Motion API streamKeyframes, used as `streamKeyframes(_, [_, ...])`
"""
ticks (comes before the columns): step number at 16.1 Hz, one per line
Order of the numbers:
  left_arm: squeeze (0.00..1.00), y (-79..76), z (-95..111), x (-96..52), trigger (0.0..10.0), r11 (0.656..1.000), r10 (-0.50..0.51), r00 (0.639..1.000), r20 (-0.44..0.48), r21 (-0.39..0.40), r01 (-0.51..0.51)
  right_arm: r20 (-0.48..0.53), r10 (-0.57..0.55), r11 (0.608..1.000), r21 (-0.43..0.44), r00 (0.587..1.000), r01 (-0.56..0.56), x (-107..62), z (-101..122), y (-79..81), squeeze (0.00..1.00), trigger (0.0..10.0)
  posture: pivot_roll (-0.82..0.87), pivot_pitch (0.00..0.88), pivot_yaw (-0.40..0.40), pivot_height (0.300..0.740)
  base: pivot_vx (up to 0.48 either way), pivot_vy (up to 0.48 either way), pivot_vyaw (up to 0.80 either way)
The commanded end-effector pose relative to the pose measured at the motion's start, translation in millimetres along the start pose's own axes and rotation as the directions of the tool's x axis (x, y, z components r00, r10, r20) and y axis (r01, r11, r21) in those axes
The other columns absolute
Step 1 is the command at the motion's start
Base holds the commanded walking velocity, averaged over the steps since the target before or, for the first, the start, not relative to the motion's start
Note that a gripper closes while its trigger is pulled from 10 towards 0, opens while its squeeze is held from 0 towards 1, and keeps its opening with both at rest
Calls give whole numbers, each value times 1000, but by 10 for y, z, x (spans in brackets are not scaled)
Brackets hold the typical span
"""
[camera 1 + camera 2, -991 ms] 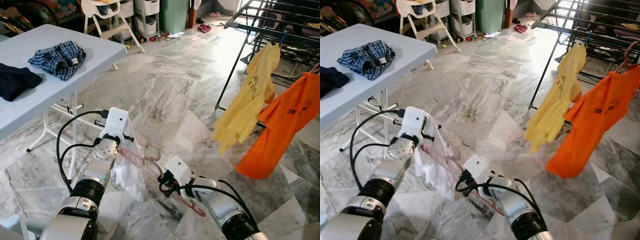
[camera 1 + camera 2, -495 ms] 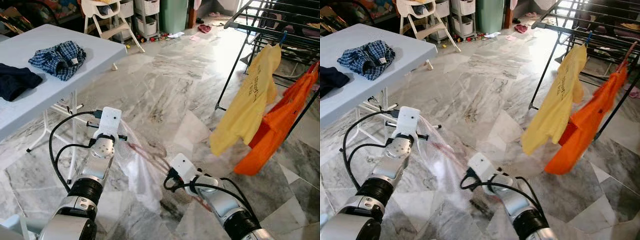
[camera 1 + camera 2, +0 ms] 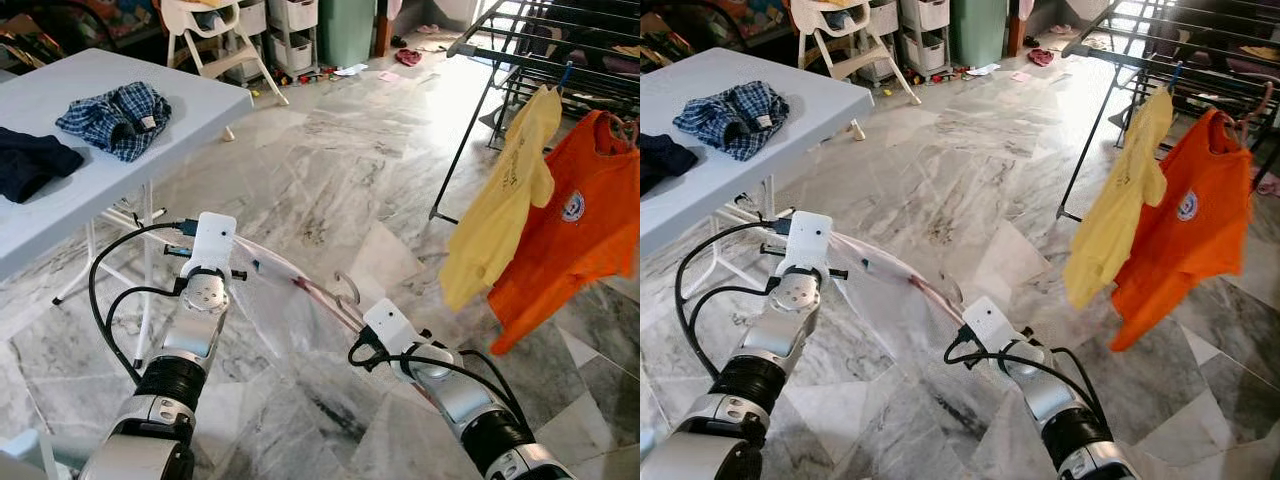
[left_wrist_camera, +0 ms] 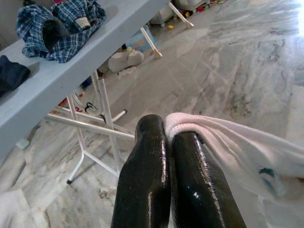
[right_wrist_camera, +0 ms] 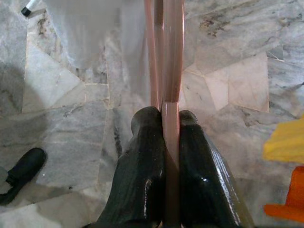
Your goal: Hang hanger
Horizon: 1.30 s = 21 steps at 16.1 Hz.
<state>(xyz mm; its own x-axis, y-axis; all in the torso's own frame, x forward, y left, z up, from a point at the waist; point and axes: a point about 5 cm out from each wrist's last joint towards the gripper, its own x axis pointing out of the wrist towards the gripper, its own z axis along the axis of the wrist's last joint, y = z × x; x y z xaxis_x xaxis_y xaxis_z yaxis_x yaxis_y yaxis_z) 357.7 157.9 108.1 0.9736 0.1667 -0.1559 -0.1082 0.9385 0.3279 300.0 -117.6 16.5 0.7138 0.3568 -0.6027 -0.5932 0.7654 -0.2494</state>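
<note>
Right gripper (image 5: 164, 121) of mine is squeezed tight on the thin pink hanger (image 5: 164, 57). Both black fingers (image 5: 142, 137) press on its flat bar, one on each side. My left gripper (image 4: 166, 135) is pinched shut on the rolled edge of the white shirt (image 4: 228, 142). That shirt is stretched out between my two arms, low over the marble floor (image 3: 330, 130).

From the head views, the hanger's hook (image 3: 347, 288) sticks up just in front of my right wrist. The shirt (image 3: 290, 310) hangs from the hanger like a thin sheet.

I think the hanger is light and stiff, but slim, so it could twist or slip if I tip it. Holding the bar close to the hook looks like the best spot. The shirt is soft and floppy and very light. It could slide off one end of the hanger if I let go too soon.

The drying rack (image 3: 540, 50) stands off to my right, well apart from me. A yellow shirt (image 3: 500, 200) and an orange shirt (image 3: 575, 235) already hang there. A table (image 3: 60, 215) with crumpled clothes (image 3: 118, 118) is on my left.
</note>
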Motion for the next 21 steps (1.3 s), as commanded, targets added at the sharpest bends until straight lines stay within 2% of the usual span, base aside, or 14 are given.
streamKeyframes(1, [0,7,99,-6,10000,1000,-2,1000,25,-21,3,6,-10,1000,-10,1000,10,17,31,-7,0,10000,-49,29,74,740,0,0,0])
streamKeyframes(2, [0,-84,114,-25,10000,998,-37,999,-12,-44,37,31,-8,1000,-23,999,8,25,66,9,0,10000,-47,27,75,740,0,0,0])
streamKeyframes(4, [0,-272,94,-83,10000,996,-84,996,-22,21,85,132,45,998,-47,990,-39,44,243,103,0,10000,-46,27,77,740,0,0,0])
streamKeyframes(7, [0,-333,78,-109,10000,992,-118,992,-48,38,120,153,79,995,-66,985,-70,50,273,167,0,10000,-46,31,79,740,0,0,0])
streamKeyframes(11, [0,-376,104,-143,10000,987,-162,986,-43,-2,162,89,159,984,-89,983,-151,83,172,303,0,10000,-49,31,82,740,0,0,0])
streamKeyframes(12, [0,-427,129,-168,10000,982,-191,982,-9,-4,191,76,218,974,-80,973,-212,99,157,418,0,10000,-47,30,80,740,0,0,0])
streamKeyframes(13, [0,-440,134,-175,10000,980,-199,980,2,-3,199,75,235,970,-73,969,-230,103,159,452,0,10000,-47,30,80,740,0,0,0])
streamKeyframes(14, [0,-477,131,-195,10000,973,-229,973,-9,-24,229,64,288,957,-59,955,-285,111,155,549,0,10000,-46,30,78,740,0,0,0])
streamKeyframes(15, [0,-500,142,-210,10000,971,-240,971,8,-3,240,49,319,946,-75,946,-315,116,144,614,0,10000,-43,30,76,740,0,0,0])
streamKeyframes(17, [0,-524,142,-235,10000,963,-268,963,-2,-7,268,39,322,945,-64,946,-320,131,132,663,0,10000,-43,29,75,740,0,0,0])
streamKeyframes(19, [0,-556,227,-293,10000,948,-316,948,48,-34,317,35,315,949,-2,948,-315,143,102,666,0,10000,-39,33,74,740,0,0,0])
streamKeyframes(20, [0,-602,288,-343,10000,917,-387,914,126,-48,395,26,321,947,26,947,-321,146,76,672,0,10000,-37,35,73,740,0,0,0])
streamKeyframes(21, [0,-650,373,-423,10000,847,-501,824,264,-44,529,12,317,947,48,948,-318,148,36,665,0,10000,-36,35,71,740,0,0,0])
